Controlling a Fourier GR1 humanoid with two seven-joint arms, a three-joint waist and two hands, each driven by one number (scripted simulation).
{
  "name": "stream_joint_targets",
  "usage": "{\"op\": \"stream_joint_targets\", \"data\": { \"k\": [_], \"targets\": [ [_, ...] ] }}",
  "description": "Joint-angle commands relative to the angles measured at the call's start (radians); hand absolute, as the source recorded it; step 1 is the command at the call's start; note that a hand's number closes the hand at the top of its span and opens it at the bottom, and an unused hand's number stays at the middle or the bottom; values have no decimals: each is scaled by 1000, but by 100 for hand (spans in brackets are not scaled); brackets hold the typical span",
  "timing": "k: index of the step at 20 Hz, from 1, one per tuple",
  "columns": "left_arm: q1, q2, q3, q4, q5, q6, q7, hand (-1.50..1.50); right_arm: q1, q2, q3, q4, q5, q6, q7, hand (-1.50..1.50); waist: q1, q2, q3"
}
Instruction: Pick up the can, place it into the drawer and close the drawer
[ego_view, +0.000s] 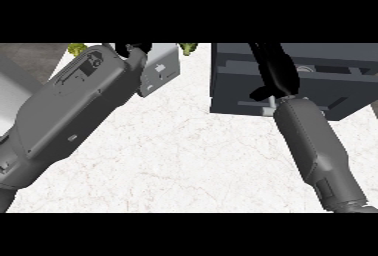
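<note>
Right hand lies stretched over the drawer, fingers straight, nothing in it; the can I cannot see; left hand at the top edge, state unclear

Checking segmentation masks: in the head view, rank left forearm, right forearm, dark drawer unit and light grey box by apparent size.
Left forearm and drawer unit: alike; the forearm's nearness inflates it, so unranked.
Right forearm.
Light grey box.
</note>
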Motion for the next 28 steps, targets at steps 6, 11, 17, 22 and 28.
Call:
{"op": "stream_joint_targets", "data": {
  "k": [6, 11, 17, 22, 28],
  "targets": [
    [68, 58, 21, -86, -15, -57, 20, -150, -120, -9, -79, 257, 8, -191, 8, -150, 20, 32, 17],
    [82, 78, 22, -114, -35, -42, 37, -150, -221, -39, -114, 335, 3, -229, 14, -150, 31, 38, 18],
    [40, 84, 14, -155, -53, -4, 94, -150, -306, -92, -122, 400, 20, -216, 24, -150, 45, 40, 19],
    [105, 94, 13, -190, -60, -23, 79, -150, -387, -97, -126, 432, 28, -172, 75, -150, 51, 41, 17],
    [105, 113, 29, -238, -57, -16, 104, -150, -387, -59, -235, 452, -112, -85, -125, -150, 55, 42, 21]
  ]
}}
